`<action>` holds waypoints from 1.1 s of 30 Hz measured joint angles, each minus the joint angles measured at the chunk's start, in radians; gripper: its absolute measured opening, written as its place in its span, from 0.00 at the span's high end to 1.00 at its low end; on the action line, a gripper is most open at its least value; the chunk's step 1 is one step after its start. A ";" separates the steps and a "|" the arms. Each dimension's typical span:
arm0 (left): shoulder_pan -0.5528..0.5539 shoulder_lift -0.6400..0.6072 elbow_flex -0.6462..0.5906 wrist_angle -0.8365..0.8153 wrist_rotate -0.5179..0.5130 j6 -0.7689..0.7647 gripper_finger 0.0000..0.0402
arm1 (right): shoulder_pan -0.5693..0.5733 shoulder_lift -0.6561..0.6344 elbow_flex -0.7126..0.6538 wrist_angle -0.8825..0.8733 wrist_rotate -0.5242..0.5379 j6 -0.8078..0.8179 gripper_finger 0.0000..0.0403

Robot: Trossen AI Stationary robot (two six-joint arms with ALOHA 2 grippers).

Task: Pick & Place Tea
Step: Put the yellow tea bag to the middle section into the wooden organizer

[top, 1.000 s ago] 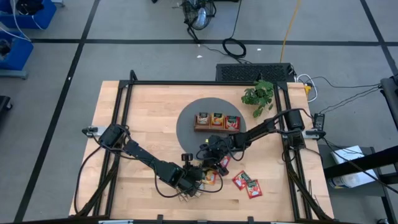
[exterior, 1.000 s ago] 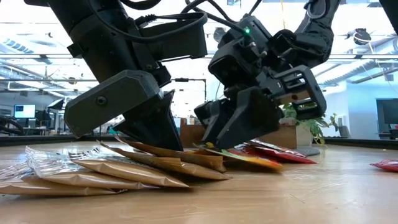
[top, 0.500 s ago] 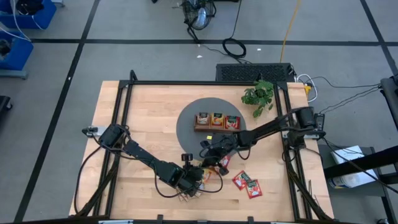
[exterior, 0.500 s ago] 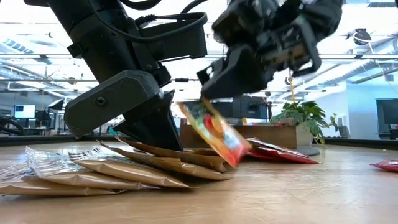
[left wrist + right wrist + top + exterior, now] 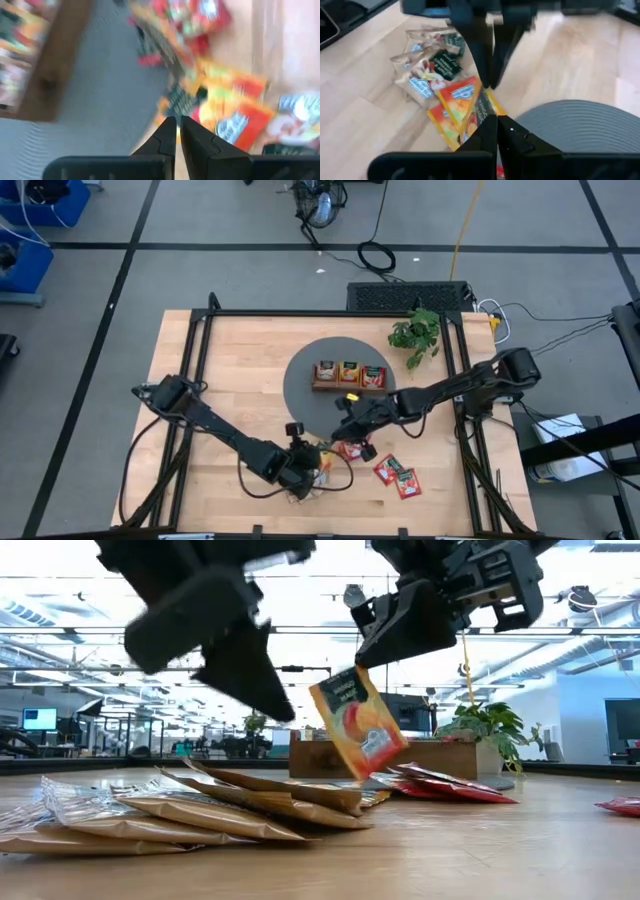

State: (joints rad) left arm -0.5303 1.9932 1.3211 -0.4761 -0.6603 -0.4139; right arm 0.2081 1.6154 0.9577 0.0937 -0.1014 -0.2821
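Note:
An orange tea sachet [image 5: 358, 735] hangs in the air above the table, with my right gripper [image 5: 372, 658] shut on it. Under it lies a pile of tan and orange sachets [image 5: 200, 805], which the right wrist view shows too [image 5: 427, 70]. My left gripper [image 5: 265, 690] hovers above that pile, shut, with nothing between its fingers [image 5: 177, 132]. The wooden tray [image 5: 348, 375], holding several sachets, stands on a grey round mat [image 5: 300, 390] beyond the pile. My right gripper pinches the orange sachet by its upper edge [image 5: 350, 680] between its two fingers, which slant down from above. The sachet hangs below the fingers, tilted, clear of the pile and the table.
Red sachets [image 5: 397, 475] lie on the wood to the right of the pile. More red ones [image 5: 450, 785] lie near the mat. A green plant [image 5: 415, 330] stands at the back right. A black frame [image 5: 200, 360] runs round the table.
My right gripper has shut on the orange sachet in the pile and gone up with it. The sachet is now lifted clear and hangs tilted. My left gripper, which was down on the pile, has risen off it and stayed shut. The pile has kept still.

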 joint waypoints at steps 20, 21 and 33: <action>-0.004 -0.096 0.001 0.144 -0.131 -0.008 0.43 | 0.086 -0.120 0.000 -0.069 0.210 -0.031 1.00; -0.001 -0.096 0.001 0.157 -0.120 0.001 0.41 | 0.088 -0.120 0.000 -0.064 0.211 -0.033 1.00; 0.058 -0.097 0.001 0.186 -0.041 0.027 0.46 | 0.089 -0.119 0.000 -0.001 0.211 -0.052 1.00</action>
State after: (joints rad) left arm -0.4724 1.8965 1.3224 -0.2905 -0.7013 -0.3866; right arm 0.2966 1.4960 0.9581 0.0927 0.1093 -0.3340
